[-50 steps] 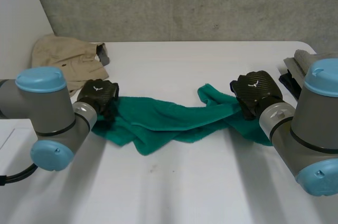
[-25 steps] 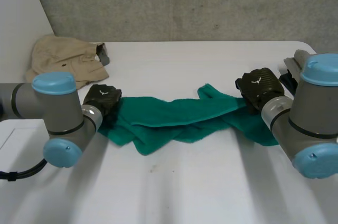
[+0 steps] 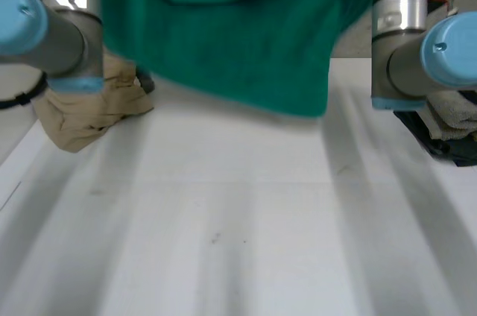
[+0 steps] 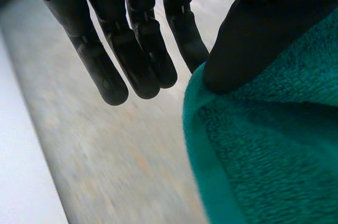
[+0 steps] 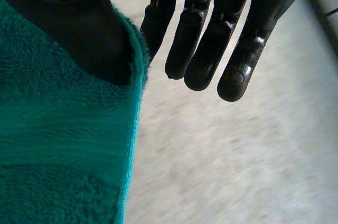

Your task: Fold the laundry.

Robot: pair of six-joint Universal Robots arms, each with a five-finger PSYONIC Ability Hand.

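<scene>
White table (image 3: 223,226) sits below, with a tan cloth (image 3: 89,107) at its far left. The left hand (image 4: 134,49) pinches one top end of the green towel (image 3: 238,33) under its thumb, and the right hand (image 5: 211,39) pinches the other. It hangs in the air, long side running left to right between them.

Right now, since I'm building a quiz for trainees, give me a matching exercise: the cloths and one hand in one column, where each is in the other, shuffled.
1 green towel
2 beige garment
3 pale cloth
4 left hand

A crumpled by the left arm
B thumb on the towel's edge
C hanging above the table
D beside the right arm

Pairs: 1-C, 2-A, 3-D, 4-B
</scene>
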